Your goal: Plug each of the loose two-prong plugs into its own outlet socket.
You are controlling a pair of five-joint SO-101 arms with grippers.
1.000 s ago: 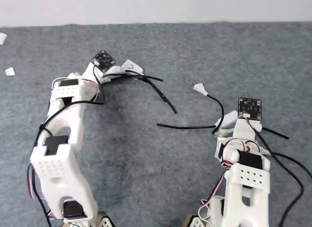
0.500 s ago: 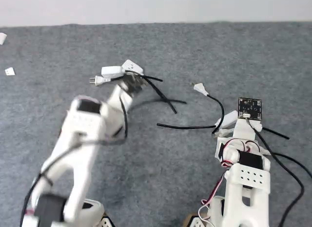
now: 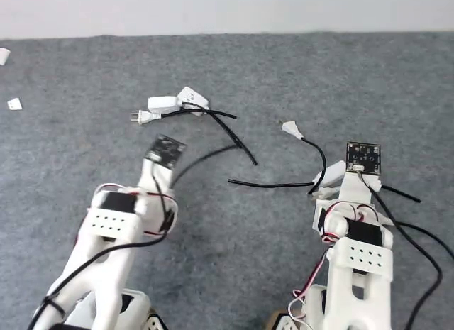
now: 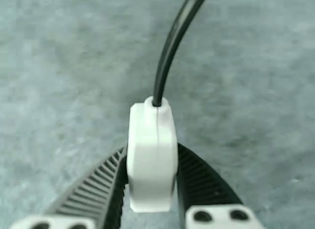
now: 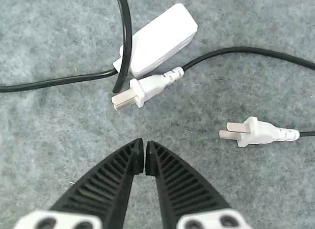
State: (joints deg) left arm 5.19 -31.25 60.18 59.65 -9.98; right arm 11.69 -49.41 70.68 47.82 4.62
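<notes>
Connector body on black cord: clamped in L gripper, now well back from socket block; 1.0 s ago this gripper was at the block. Just beside block: loose plug. High view: wrist camera covers the clamp. R gripper, well apart from block: tips closed, empty. R wrist view adds 2nd plug, 3rd plug.
</notes>
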